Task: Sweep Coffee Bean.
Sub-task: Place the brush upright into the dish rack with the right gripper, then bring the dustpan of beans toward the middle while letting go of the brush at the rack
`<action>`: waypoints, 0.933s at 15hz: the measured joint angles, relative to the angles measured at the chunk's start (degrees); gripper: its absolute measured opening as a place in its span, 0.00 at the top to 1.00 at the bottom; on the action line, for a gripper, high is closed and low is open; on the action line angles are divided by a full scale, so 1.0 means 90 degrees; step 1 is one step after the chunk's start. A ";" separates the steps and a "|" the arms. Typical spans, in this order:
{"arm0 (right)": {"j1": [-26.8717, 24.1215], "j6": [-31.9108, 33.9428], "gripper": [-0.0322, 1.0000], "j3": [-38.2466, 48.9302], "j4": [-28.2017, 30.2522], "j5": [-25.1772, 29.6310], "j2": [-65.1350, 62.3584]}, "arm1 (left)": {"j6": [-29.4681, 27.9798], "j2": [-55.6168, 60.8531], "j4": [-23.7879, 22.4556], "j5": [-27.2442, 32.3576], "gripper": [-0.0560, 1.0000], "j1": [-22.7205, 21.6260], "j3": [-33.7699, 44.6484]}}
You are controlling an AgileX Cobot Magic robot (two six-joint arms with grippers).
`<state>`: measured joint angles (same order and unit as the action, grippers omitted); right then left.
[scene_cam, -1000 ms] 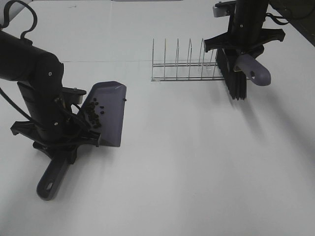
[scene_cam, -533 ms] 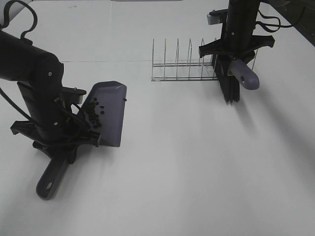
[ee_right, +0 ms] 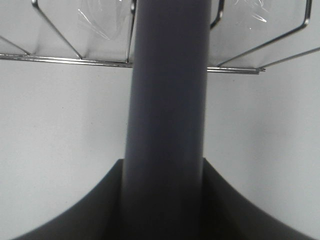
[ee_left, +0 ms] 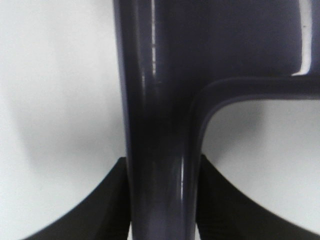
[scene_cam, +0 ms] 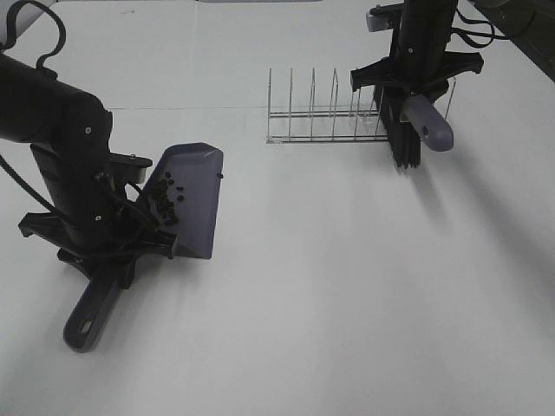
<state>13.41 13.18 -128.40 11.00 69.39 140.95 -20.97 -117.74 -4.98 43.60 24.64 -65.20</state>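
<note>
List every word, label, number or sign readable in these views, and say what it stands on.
None. No text, label or number can be read on the dustpan, the brush, the wire rack or the table.

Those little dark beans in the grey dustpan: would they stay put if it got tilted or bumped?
Probably not. The beans are small, rounded and loose, so they would likely roll. They lie bunched on the handle side of the dustpan, hinting it slopes that way. They look light, so a bump might scatter them.
</note>
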 joint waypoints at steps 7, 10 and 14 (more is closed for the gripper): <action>-0.0006 0.0000 0.35 0.0000 0.0000 0.0000 0.0000 | 0.0000 0.0000 0.0000 0.0000 0.62 0.0000 0.0000; -0.0006 0.0000 0.31 0.0000 -0.0006 0.0019 -0.0013 | 0.0000 0.0000 0.0000 0.0000 0.62 0.0000 0.0000; -0.0006 -0.0051 0.31 -0.0025 -0.0166 0.0045 -0.0286 | 0.0000 0.0000 0.0000 0.0000 0.62 0.0000 0.0000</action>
<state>13.35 12.72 -128.63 9.51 69.79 138.37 -20.97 -117.74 -4.98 43.60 24.64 -65.20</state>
